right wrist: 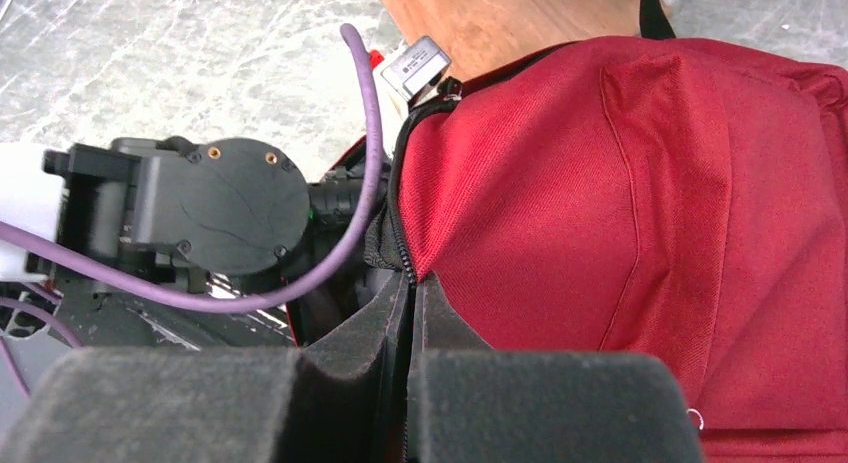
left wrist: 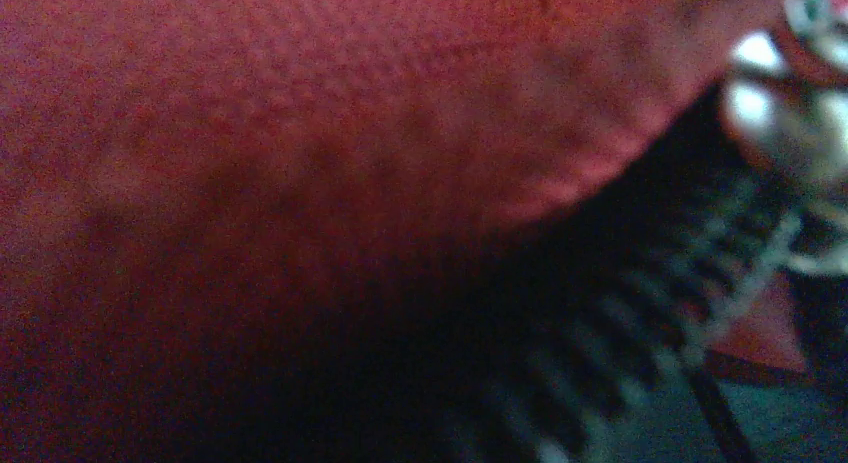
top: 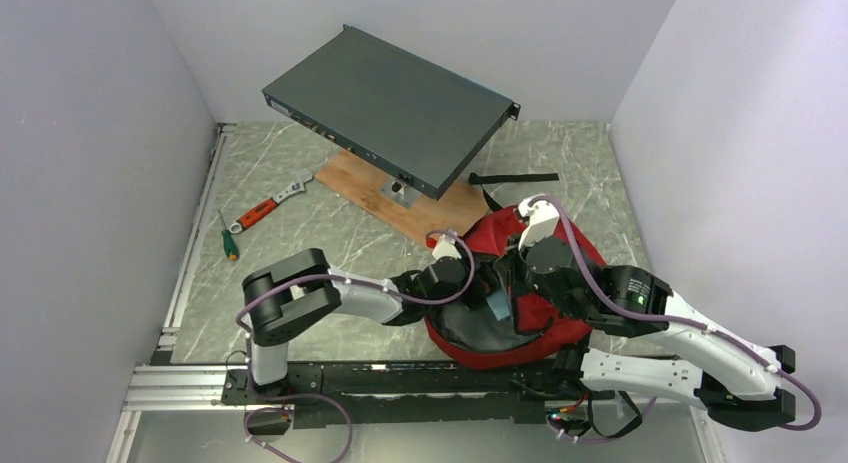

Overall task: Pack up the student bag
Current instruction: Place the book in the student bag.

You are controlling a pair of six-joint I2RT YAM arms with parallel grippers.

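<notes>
The student bag (top: pixel 520 283), a red fabric backpack, lies on the table in front of both arms with its dark mouth facing me. My right gripper (right wrist: pixel 410 308) is shut on the bag's black zipper edge (right wrist: pixel 398 238), which runs down between the pads. Red cloth of the bag (right wrist: pixel 640 233) fills the right wrist view's right side. My left arm (top: pixel 440 281) reaches into the mouth, and its fingers are hidden inside. The left wrist view is a blur of the bag's red lining (left wrist: pixel 300 133) and darkness. A small teal item (top: pixel 497 305) shows inside the opening.
A flat dark grey metal box (top: pixel 390 108) stands tilted over a wooden board (top: pixel 400 198) behind the bag. A red-handled wrench (top: pixel 265 211) and a green screwdriver (top: pixel 229 241) lie at the left. A black strap (top: pixel 515 178) trails behind the bag. Walls close in on three sides.
</notes>
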